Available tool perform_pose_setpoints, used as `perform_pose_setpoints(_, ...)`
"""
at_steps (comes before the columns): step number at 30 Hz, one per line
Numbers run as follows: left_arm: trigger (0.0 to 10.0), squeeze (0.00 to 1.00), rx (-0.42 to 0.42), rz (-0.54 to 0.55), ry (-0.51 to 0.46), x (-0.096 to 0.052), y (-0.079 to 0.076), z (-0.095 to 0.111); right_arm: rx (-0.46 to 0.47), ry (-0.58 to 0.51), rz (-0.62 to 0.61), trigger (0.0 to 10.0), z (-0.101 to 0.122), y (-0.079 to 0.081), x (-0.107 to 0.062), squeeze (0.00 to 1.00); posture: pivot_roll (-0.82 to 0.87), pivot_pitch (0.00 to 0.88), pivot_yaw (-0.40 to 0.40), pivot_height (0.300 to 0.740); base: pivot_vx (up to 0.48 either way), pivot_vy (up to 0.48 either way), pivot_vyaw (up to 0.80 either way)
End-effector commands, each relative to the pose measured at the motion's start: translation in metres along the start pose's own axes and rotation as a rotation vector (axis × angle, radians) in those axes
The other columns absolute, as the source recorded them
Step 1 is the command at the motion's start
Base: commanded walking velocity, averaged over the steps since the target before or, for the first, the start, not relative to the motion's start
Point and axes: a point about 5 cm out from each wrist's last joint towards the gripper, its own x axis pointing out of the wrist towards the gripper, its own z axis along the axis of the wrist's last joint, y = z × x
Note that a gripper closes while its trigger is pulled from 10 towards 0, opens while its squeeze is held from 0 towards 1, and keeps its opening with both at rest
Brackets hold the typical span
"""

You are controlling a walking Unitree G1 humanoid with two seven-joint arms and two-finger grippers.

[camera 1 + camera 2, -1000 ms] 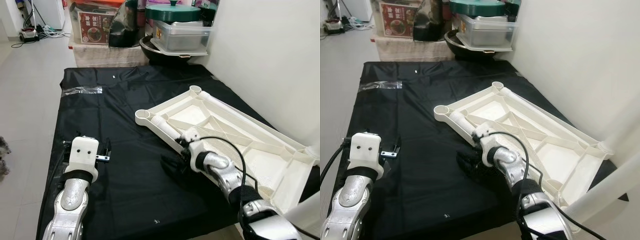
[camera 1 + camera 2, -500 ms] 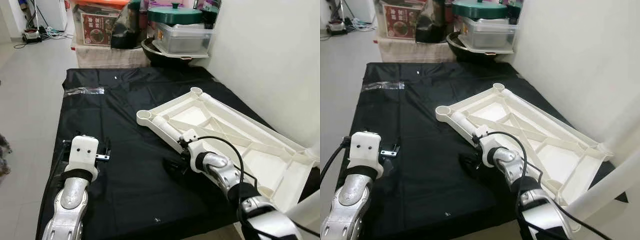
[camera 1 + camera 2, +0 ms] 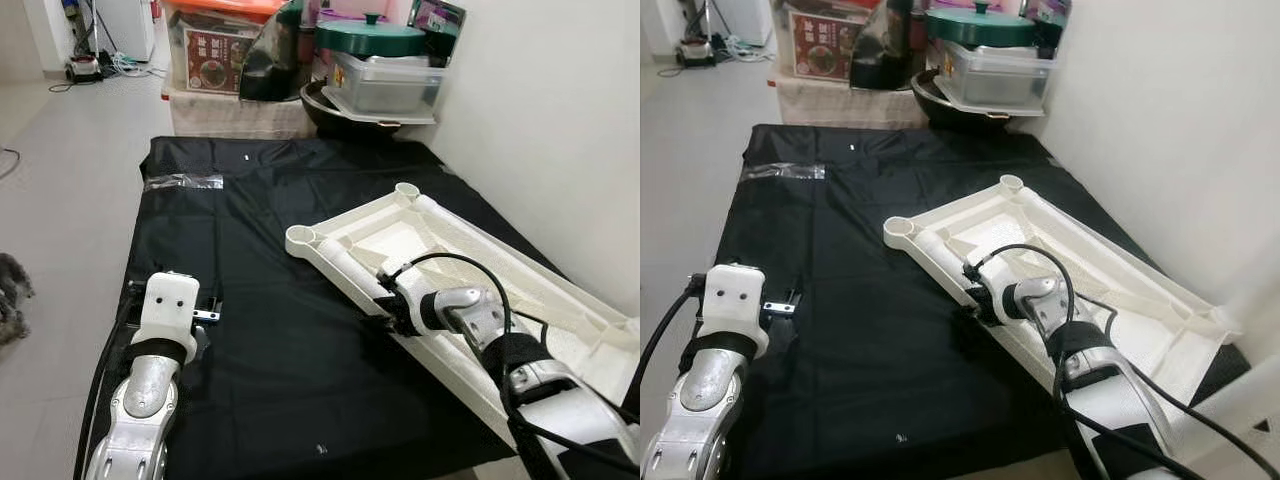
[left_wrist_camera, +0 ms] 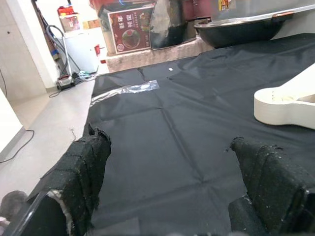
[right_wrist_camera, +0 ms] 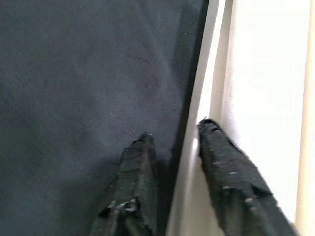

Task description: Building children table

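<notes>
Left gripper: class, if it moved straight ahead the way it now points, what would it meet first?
Probably the black sheet: the open left gripper points low along it. The tabletop corner sits off to one side; depth is unclear.
</notes>
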Motion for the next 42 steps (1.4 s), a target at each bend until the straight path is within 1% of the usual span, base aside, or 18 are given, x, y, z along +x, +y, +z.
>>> perform_pose_setpoints(1, 10.0, 0.00, 0.008, -0.011, 0.005, 0.000, -0.004, -0.001, -0.046, 0.162, 0.162, 0.0, -0.029, 0.019, 0.008, 0.00, 0.13, 0.000, -0.163, 0.740, 0.000, 0.000, 0.00)
perform_pose_setpoints(5, 10.0, 0.00, 0.009, -0.015, 0.007, 0.000, -0.005, -0.002, -0.110, 0.179, 0.195, 0.0, -0.023, 0.015, 0.001, 0.00, 0.13, 0.000, -0.163, 0.740, 0.000, 0.000, 0.00)
perform_pose_setpoints(9, 10.0, 0.00, 0.010, -0.015, 0.007, 0.000, -0.005, -0.002, -0.202, 0.124, 0.170, 0.0, -0.010, 0.010, -0.002, 0.00, 0.13, 0.000, -0.165, 0.740, 0.000, 0.000, 0.00)
perform_pose_setpoints(10, 10.0, 0.00, 0.011, -0.015, 0.007, 0.000, -0.005, -0.002, -0.284, 0.037, 0.152, 0.0, 0.002, 0.009, -0.002, 0.00, 0.13, 0.000, -0.166, 0.740, 0.000, 0.000, 0.00)
perform_pose_setpoints(11, 10.0, 0.00, 0.011, -0.015, 0.007, 0.000, -0.005, -0.002, -0.284, 0.037, 0.152, 0.0, 0.002, 0.009, -0.002, 0.00, 0.13, 0.000, -0.166, 0.740, 0.000, 0.000, 0.00)
perform_pose_setpoints(13, 10.0, 0.00, 0.012, -0.013, 0.006, 0.000, -0.005, -0.002, -0.390, -0.196, 0.199, 0.0, 0.033, 0.016, -0.006, 0.00, 0.13, 0.000, -0.167, 0.740, 0.000, 0.000, 0.00)
perform_pose_setpoints(15, 10.0, 0.00, 0.013, -0.012, 0.007, -0.001, -0.005, -0.002, -0.616, -0.388, 0.259, 0.0, 0.061, 0.033, -0.015, 0.00, 0.13, 0.000, -0.163, 0.740, 0.000, 0.000, 0.00)
perform_pose_setpoints(16, 10.0, 0.00, 0.013, -0.012, 0.007, -0.001, -0.005, -0.002, -0.616, -0.388, 0.259, 0.0, 0.061, 0.033, -0.015, 0.00, 0.13, 0.000, -0.163, 0.740, 0.000, 0.000, 0.00)
perform_pose_setpoints(19, 10.0, 0.00, 0.012, -0.015, 0.009, -0.001, -0.005, -0.002, -0.795, -0.525, 0.351, 0.0, 0.078, 0.057, -0.026, 0.00, 0.13, 0.000, -0.161, 0.740, 0.000, 0.000, 0.00)
perform_pose_setpoints(21, 10.0, 0.00, 0.012, -0.016, 0.009, -0.001, -0.005, -0.002, -0.833, -0.549, 0.369, 0.0, 0.080, 0.063, -0.029, 0.00, 0.13, 0.000, -0.161, 0.740, 0.000, 0.000, 0.00)
perform_pose_setpoints(22, 10.0, 0.00, 0.012, -0.017, 0.009, -0.001, -0.006, -0.003, -0.883, -0.541, 0.386, 0.0, 0.076, 0.067, -0.029, 0.00, 0.13, 0.000, -0.158, 0.740, 0.000, 0.000, 0.00)
perform_pose_setpoints(27, 10.0, 0.00, 0.013, -0.020, 0.009, 0.000, -0.006, -0.003, -0.935, -0.489, 0.376, 0.0, 0.069, 0.061, -0.028, 0.00, 0.12, 0.000, -0.156, 0.740, 0.000, 0.000, 0.00)
perform_pose_setpoints(30, 10.0, 0.00, 0.014, -0.021, 0.009, 0.000, -0.006, -0.003, -0.978, -0.423, 0.318, 0.0, 0.066, 0.046, -0.029, 0.00, 0.13, 0.000, -0.161, 0.740, 0.000, 0.000, 0.00)
perform_pose_setpoints(32, 10.0, 0.00, 0.014, -0.021, 0.010, 0.000, -0.006, -0.004, -1.029, -0.293, 0.258, 0.0, 0.058, 0.028, -0.035, 0.00, 0.13, 0.000, -0.164, 0.740, 0.000, 0.000, 0.00)
perform_pose_setpoints(38, 10.0, 0.00, 0.014, -0.015, 0.008, 0.000, -0.006, -0.003, -0.966, -0.191, 0.163, 0.0, 0.046, 0.008, -0.045, 0.00, 0.13, 0.000, -0.170, 0.740, 0.000, 0.000, 0.00)
perform_pose_setpoints(39, 10.0, 0.00, 0.015, -0.013, 0.007, 0.000, -0.006, -0.003, -0.933, -0.208, 0.119, 10.0, 0.048, 0.005, -0.045, 0.00, 0.13, 0.000, -0.173, 0.740, 0.000, 0.000, 0.00)
perform_pose_setpoints(40, 10.0, 0.00, 0.014, -0.010, 0.005, 0.000, -0.005, -0.003, -0.833, -0.286, 0.048, 10.0, 0.057, 0.002, -0.044, 0.00, 0.13, 0.000, -0.172, 0.740, 0.000, 0.000, 0.00)
perform_pose_setpoints(42, 10.0, 0.00, 0.014, -0.009, 0.004, 0.000, -0.005, -0.002, -0.776, -0.340, 0.024, 10.0, 0.063, 0.000, -0.044, 0.00, 0.13, 0.000, -0.172, 0.740, 0.000, 0.000, 0.00)
